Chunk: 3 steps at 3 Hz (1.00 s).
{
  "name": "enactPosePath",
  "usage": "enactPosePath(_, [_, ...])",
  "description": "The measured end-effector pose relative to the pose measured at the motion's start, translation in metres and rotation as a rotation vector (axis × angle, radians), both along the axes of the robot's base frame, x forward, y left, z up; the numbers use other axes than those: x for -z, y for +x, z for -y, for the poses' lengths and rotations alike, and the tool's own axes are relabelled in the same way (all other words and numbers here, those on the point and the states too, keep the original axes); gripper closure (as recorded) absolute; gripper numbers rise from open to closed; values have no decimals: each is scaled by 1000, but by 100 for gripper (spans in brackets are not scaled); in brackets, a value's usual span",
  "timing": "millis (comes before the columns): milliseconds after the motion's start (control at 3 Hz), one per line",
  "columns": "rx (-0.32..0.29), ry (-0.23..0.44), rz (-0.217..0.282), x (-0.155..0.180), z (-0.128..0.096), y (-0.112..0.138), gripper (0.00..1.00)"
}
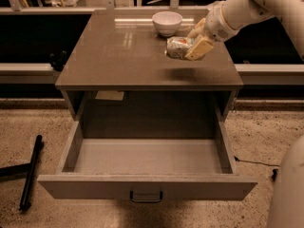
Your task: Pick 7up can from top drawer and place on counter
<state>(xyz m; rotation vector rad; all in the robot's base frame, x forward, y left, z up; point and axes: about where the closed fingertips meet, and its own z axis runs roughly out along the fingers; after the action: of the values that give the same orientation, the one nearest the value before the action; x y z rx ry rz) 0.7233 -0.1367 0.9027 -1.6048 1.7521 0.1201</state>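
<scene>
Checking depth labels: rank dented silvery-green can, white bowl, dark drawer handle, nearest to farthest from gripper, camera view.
The gripper is over the glossy grey-brown counter, back right.
1. The dented silvery-green 7up can: in its grasp.
2. The white bowl: on the counter, just left and behind.
3. The dark metal handle: front centre of the open grey top drawer.
</scene>
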Motion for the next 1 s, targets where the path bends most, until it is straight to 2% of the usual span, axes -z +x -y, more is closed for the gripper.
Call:
enactPosePath(333, [11, 24, -37, 11, 1, 18, 86])
enactPosePath(1000, [1, 40, -105, 31, -10, 40, 39])
